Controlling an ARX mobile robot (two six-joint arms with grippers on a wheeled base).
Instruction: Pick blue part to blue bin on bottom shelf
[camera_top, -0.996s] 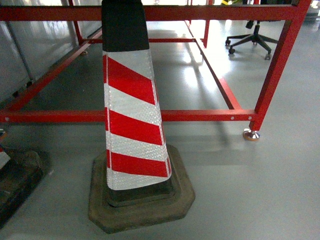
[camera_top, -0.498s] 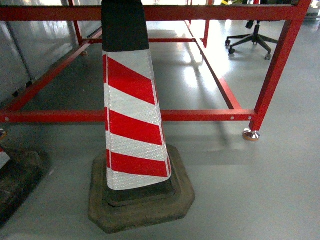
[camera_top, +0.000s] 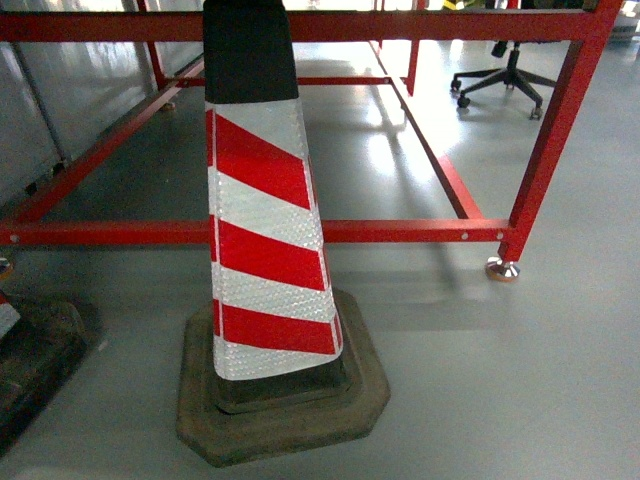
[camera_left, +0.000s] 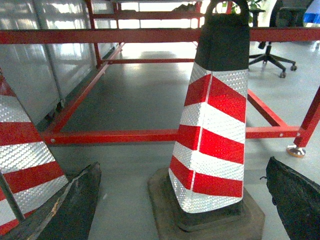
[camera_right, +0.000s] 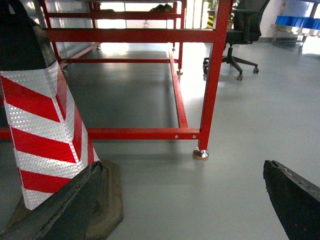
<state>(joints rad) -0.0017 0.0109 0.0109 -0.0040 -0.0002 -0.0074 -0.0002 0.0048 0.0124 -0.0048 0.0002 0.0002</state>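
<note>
1. One grey floor (camera_top: 520, 380) fills most of every view, smooth and glossy with pale glare patches.
2. One red-painted steel frame (camera_top: 400, 231) stands on it. Its low rail runs straight across behind the cone, and a corner leg on the right ends in a metal foot (camera_top: 502, 268).
3. One red-and-white striped traffic cone (camera_top: 265, 230) with a black top stands upright on a dark octagonal base, just in front of that rail.
4. A second striped cone (camera_left: 20, 155) stands to the left, cut off by the edge of the view.
5. A black office chair (camera_top: 505, 75) sits well beyond the frame, on the right.
6. The left tool (camera_left: 182, 165) is spread wide, its dark fingers (camera_left: 75, 200) at the bottom corners of its wrist view, gripping nothing.
7. The right tool (camera_right: 182, 166) is likewise spread wide and holds nothing, its fingers (camera_right: 295, 195) well apart.
8. I cannot place the blue part, blue bin or bottom shelf. A blue strip (camera_right: 297, 20) far off in the right wrist view is too small to identify.
</note>
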